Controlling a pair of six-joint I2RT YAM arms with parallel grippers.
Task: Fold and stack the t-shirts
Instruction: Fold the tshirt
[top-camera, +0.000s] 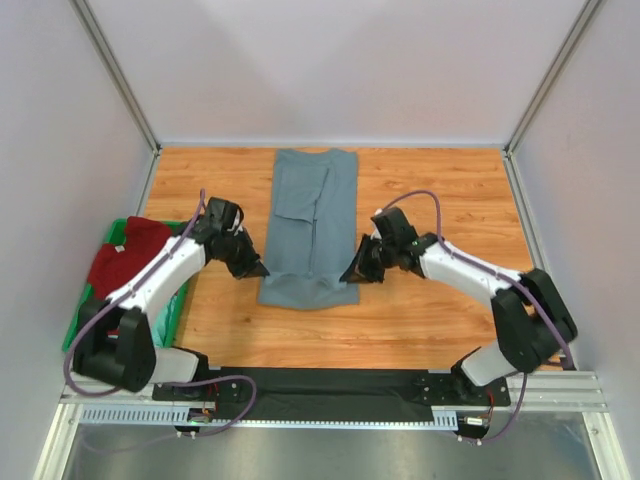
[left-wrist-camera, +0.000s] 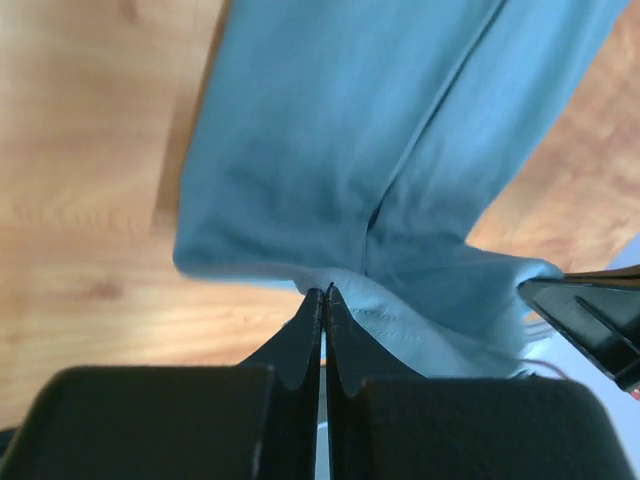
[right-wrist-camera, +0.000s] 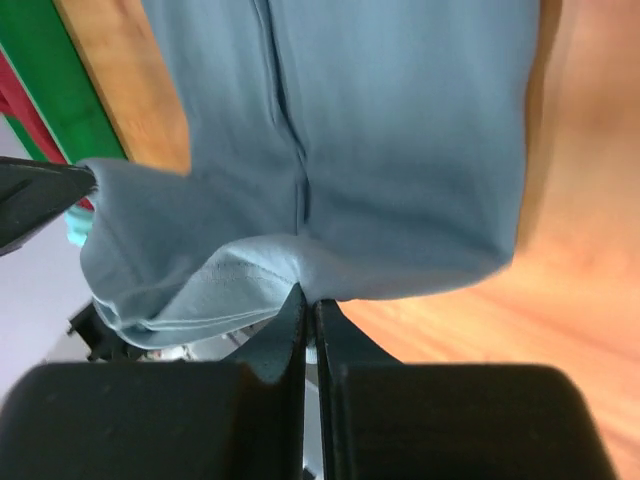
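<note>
The red tee (top-camera: 128, 262) shows a pale neck label, too small to read; it lies in the green bin (top-camera: 75, 325) at 9 o'clock. The grey tee (top-camera: 315, 225) lies folded long at table (top-camera: 440, 200) centre. Both arms reach inward, wrists tipped down. The left gripper (top-camera: 258, 272) pinches its 7 o'clock corner, the right gripper (top-camera: 350, 277) its 5 o'clock corner, jaws pressed on the hem.

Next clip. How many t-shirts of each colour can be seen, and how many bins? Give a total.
grey-blue t-shirt: 1
dark red t-shirt: 1
mint-green t-shirt: 1
green bin: 1
Total: 4 (the red shirt may hide more in the bin)
</note>
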